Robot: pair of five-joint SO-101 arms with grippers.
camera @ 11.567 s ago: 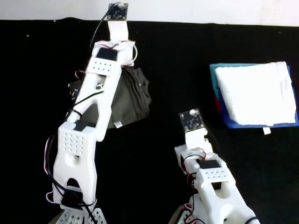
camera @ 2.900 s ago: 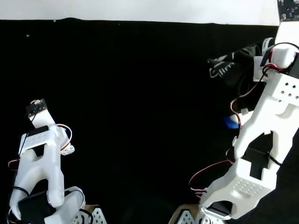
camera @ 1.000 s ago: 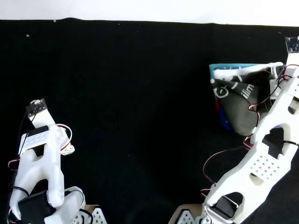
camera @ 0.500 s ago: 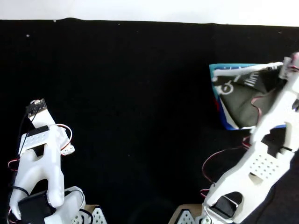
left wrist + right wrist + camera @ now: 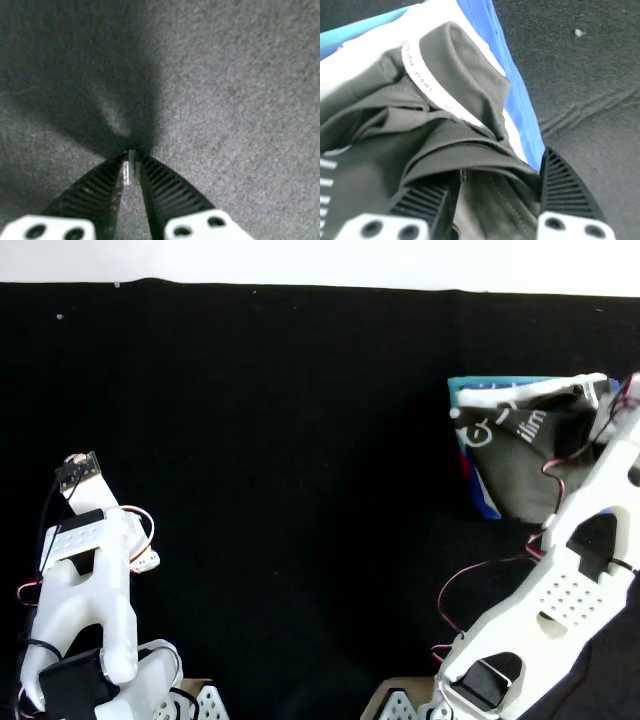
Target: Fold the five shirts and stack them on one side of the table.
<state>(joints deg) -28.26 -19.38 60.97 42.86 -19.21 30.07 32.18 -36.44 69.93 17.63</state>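
Dark shirt [image 5: 520, 468] sits rumpled on the stack [image 5: 470, 388] by the right edge of the desk [image 5: 300, 440], and the right tool [image 5: 490, 172], gaping wide around its folds, could snag it pulling away.

Bright even light, soft shadows

The left arm [image 5: 85, 580] is sitting folded at 8 o'clock with the left gripper [image 5: 131, 160] pressing its fingers together, while the right arm [image 5: 570, 580] is lying stretched toward 2 o'clock, the right gripper [image 5: 499, 165] holding its fingers wide apart.
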